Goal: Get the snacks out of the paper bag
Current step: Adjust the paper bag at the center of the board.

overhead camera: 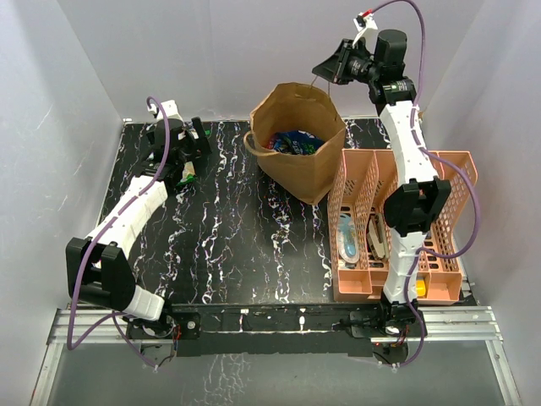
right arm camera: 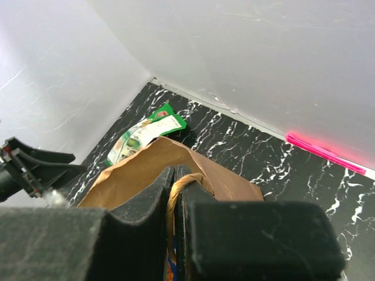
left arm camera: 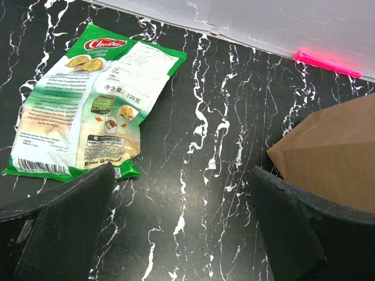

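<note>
Pinches bag (overhead camera: 308,173) handle (right arm camera: 176,196) with right fingers (right arm camera: 143,234) pressed together, rear middle of bench (overhead camera: 237,245). Holds left fingers (left arm camera: 64,228) spread wide beside green packet (left arm camera: 88,105) lying out on bench. Finds other snacks (overhead camera: 292,142) inside bag, rightward of left fingers.

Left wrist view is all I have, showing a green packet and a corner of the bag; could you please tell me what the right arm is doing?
Observer: The right gripper is shut on the handle of the paper bag, at its far rim.
Operator: Thank you; is anything inside it?
Observer: Yes, blue packets show through the open top.
</note>
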### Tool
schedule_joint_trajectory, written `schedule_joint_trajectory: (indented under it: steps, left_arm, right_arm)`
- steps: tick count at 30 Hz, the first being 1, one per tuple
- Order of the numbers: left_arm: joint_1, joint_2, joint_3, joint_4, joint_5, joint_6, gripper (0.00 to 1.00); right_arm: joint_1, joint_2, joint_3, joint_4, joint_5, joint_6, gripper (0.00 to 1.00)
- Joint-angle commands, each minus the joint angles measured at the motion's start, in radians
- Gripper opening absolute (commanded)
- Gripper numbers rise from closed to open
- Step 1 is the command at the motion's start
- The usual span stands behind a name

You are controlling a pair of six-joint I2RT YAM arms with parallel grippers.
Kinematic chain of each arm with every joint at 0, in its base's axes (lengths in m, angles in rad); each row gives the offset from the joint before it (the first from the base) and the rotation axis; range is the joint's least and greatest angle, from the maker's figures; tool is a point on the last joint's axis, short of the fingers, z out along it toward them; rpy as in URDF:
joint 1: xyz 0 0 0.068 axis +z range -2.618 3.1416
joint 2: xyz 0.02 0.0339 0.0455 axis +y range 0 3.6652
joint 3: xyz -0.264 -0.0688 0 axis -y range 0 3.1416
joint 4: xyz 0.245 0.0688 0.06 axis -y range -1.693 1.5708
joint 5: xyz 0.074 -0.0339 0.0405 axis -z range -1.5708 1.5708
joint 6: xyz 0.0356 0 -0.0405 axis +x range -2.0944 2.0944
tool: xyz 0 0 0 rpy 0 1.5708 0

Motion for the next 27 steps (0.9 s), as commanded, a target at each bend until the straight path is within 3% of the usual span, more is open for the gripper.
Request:
schedule_joint_trajectory:
  steps: [1, 7, 13, 17, 23, 27]
  left_arm:
    - [-0.005, -0.018, 0.009, -0.003, 0.015, -0.007, 0.98]
    - [-0.004, -0.022, 0.019, -0.010, 0.019, -0.006, 0.98]
    - [-0.005, -0.103, 0.042, -0.043, -0.071, 0.046, 0.98]
    - [-0.003, -0.187, 0.090, -0.194, -0.108, 0.005, 0.98]
    - [-0.002, -0.320, 0.096, -0.347, 0.048, -0.093, 0.98]
    - [-0.002, -0.375, 0.093, -0.419, 0.198, -0.185, 0.98]
  right_arm:
    - [0.010, -0.036, 0.094, 0.120, -0.059, 0.002, 0.08]
    - [0.083, -0.052, 0.069, 0.095, -0.109, -0.041, 0.08]
    - [0.274, -0.125, -0.056, -0.010, 0.034, -0.157, 0.08]
    - [0.376, -0.141, -0.124, -0.010, 0.051, -0.142, 0.08]
    - [0.398, -0.163, -0.104, -0.026, 0.158, -0.110, 0.08]
    - [0.321, -0.217, -0.139, 0.040, 0.231, -0.080, 0.08]
